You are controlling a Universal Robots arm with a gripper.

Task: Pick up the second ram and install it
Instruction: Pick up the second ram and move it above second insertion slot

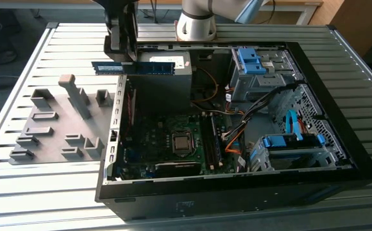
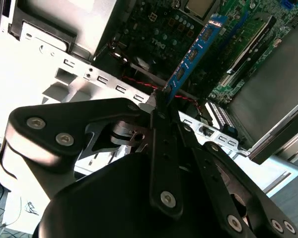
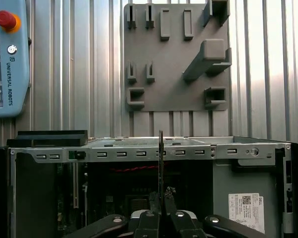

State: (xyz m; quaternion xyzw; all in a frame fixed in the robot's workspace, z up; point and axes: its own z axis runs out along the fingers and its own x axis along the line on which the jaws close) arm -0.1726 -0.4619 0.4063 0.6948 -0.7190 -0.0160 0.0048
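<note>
Found jaws pinched almost together on the second ram [image 1: 134,68], the thin board clamped between the fingers of the gripper [image 1: 128,60]. Saw the ram held level in the air, touching nothing else, across the top of the open computer case [image 1: 237,202] at its wall on the exterior view's left. Noted the grey holder tray [image 1: 67,126] just outside that wall on the slatted table [image 1: 19,202]. In the second wrist view, saw the ram [image 2: 193,57] reaching out from the gripper [image 2: 159,106] over the motherboard [image 2: 159,25]. In the first wrist view, saw the ram edge-on [image 3: 161,148], with the tray [image 3: 174,74] beyond the case wall.
</note>
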